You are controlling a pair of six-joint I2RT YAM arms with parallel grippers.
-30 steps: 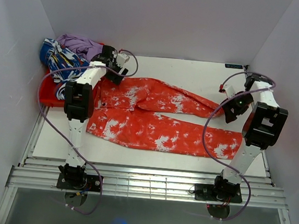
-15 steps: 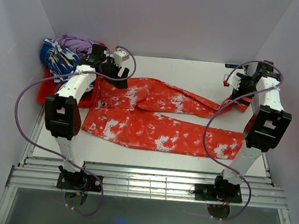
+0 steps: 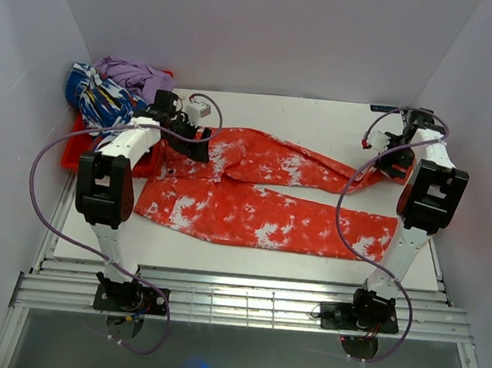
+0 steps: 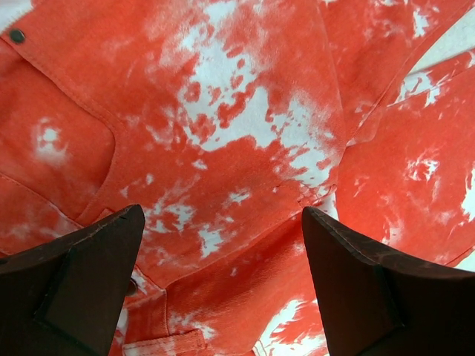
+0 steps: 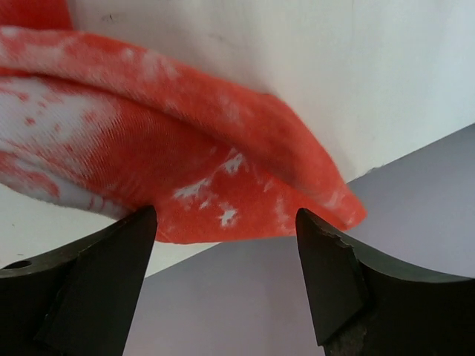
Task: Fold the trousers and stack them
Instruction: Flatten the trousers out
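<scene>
The orange-red trousers (image 3: 261, 211) with white blotches lie flat across the white table, waistband to the left and both legs running right. My left gripper (image 3: 195, 149) hovers open over the upper hip area just right of the waistband. In the left wrist view the trousers (image 4: 245, 111) fill the frame beneath the open left gripper (image 4: 223, 215), which holds nothing. My right gripper (image 3: 394, 169) is at the far leg's cuff by the right wall. In the right wrist view the cuff (image 5: 185, 148) lies just beyond the open right gripper (image 5: 226, 215).
A red bin (image 3: 76, 159) sits at the table's left edge, partly under the left arm. A blue-and-white patterned garment (image 3: 99, 95) and a purple garment (image 3: 139, 76) are piled at its far end. Walls close in on both sides; metal rails run along the near edge.
The left gripper has moved up and away from the far-left corner to over the trousers' hip area. The right gripper moved mostly towards the far wall, and the far leg's cuff now lies further right.
</scene>
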